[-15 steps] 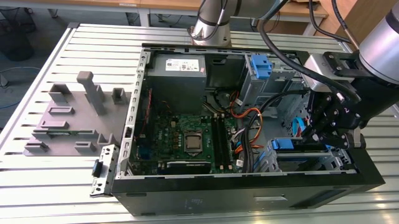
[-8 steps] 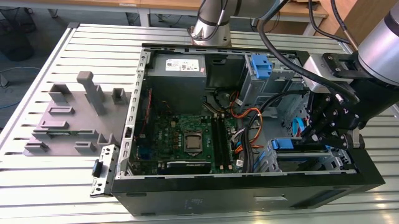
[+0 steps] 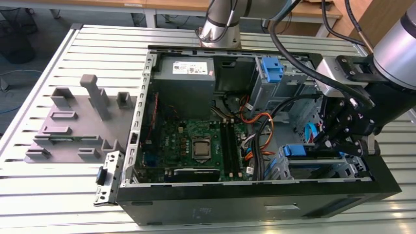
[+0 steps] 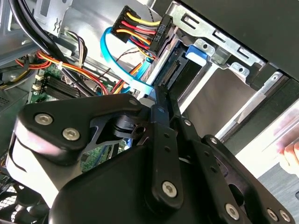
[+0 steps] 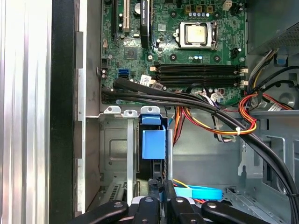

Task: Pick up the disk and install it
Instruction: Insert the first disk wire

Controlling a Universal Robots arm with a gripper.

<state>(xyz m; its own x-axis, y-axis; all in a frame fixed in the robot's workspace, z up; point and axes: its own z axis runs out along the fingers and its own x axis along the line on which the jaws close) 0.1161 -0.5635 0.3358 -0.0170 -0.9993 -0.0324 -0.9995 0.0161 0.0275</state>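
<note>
The disk (image 3: 300, 150), framed by its blue carrier, stands on edge in the drive cage (image 3: 325, 171) at the case's front corner, on the exterior view's right. In the first wrist view its blue tab (image 5: 153, 142) sits between the cage rails. My gripper (image 3: 328, 144) reaches down into the case at the disk's connector end (image 4: 174, 71). The black fingers (image 5: 154, 189) lie close together, shut, with nothing visible between them. Their tips (image 4: 159, 93) are at the disk's rear edge; I cannot tell if they touch it.
The open computer case (image 3: 260, 204) lies on a slatted table. Inside are the motherboard (image 3: 195, 141), a grey power supply (image 3: 187, 68), a blue bracket (image 3: 273, 68) and cable bundles (image 5: 210, 109). A blue cable (image 4: 117, 60) runs beside the fingers. A grey fixture (image 3: 78, 122) stands on the exterior view's left.
</note>
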